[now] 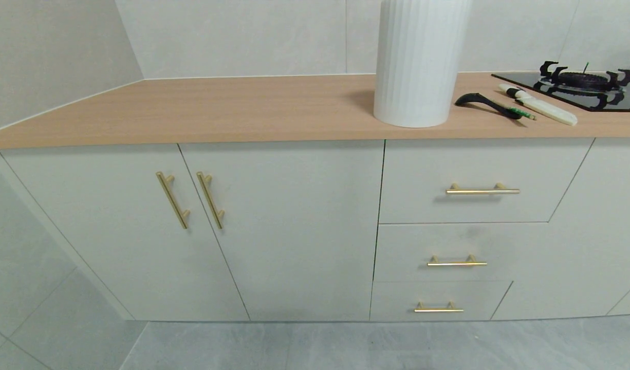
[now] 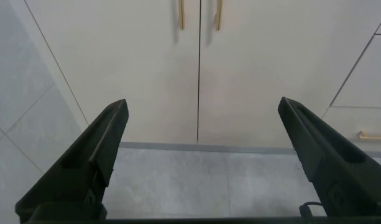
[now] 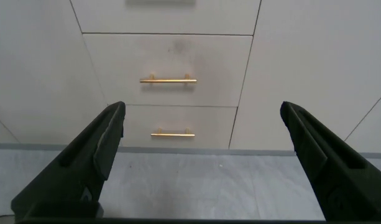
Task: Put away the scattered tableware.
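The scattered tableware lay on the wooden countertop (image 1: pixel 217 108), toward its right end. A black ladle (image 1: pixel 487 104) lay flat with its bowl end nearest the white ribbed holder (image 1: pixel 420 61) and near it, though not touching. A slim green-handled utensil (image 1: pixel 522 113) lay at the ladle's handle end, touching it or just beside it; I could not tell which. A long white utensil (image 1: pixel 541 105) with a dark tip lay just beyond those two, between them and the black glass hob (image 1: pixel 531 82). The holder stood upright on the countertop near its front edge, and the hob with its burner grate (image 1: pixel 585 79) sat at the far right.

Below the countertop, three drawers were stacked under the holder, each shut and with a gold bar handle: top (image 1: pixel 482 190), middle (image 1: pixel 457 263) and bottom (image 1: pixel 439 309). To their left, two cabinet doors (image 1: pixel 104 231) were closed, their upright gold handles side by side.

The left gripper (image 2: pixel 202 104) hung low over the grey floor (image 2: pixel 202 180), facing the seam of the two doors; its fingers were spread wide apart with nothing between them. The right gripper (image 3: pixel 202 107) was likewise low, facing the middle and bottom drawers; its fingers were spread equally wide, also with nothing between them. Both grippers were well apart from the tableware.
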You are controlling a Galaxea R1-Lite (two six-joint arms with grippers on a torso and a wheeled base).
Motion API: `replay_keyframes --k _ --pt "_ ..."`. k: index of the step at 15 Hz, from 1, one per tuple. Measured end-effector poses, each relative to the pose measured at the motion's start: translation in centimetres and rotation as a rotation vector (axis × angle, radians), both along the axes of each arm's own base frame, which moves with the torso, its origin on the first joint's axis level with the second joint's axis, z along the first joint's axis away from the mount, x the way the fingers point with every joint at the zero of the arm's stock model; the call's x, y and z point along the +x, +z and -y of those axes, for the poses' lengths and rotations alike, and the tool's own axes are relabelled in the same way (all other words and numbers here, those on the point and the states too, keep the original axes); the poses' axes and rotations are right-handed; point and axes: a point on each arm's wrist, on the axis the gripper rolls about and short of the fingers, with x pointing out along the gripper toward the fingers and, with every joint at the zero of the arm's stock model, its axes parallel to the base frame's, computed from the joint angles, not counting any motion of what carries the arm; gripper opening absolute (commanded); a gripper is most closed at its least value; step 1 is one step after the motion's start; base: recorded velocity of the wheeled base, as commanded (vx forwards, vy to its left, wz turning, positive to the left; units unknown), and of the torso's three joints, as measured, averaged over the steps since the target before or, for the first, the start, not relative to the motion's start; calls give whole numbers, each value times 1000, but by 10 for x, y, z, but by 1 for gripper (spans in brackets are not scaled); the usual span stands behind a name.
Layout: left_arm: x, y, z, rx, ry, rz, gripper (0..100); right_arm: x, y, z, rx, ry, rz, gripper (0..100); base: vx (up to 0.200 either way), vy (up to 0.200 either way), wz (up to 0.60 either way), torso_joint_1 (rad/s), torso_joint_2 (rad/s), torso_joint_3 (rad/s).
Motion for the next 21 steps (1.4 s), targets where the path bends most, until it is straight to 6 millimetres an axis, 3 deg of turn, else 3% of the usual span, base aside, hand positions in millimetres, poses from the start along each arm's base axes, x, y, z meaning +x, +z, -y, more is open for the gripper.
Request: replay_keyframes --k 4,7,9,12,15,18,21 --pt "0 0 0 0 0 0 100 -2 9 -1 46 37 28 100 0 0 0 0 0 0" --pt "0 0 0 0 0 1 100 -1 41 -1 91 121 30 100 0 0 0 0 0 0" --pt "0 0 0 0 0 0 100 12 61 -2 86 160 -47 100 0 0 0 0 0 0" --pt "0 0 0 0 0 1 100 45 85 -5 56 193 -208 100 0 0 0 0 0 0" --pt "0 0 0 0 0 0 100 92 102 -10 40 208 -359 100 0 0 0 0 0 0" --pt "0 0 0 0 0 0 100 146 109 -17 34 216 -379 100 0 0 0 0 0 0" --pt "0 0 0 0 0 0 100 194 103 -22 27 213 -393 100 0 0 0 0 0 0"
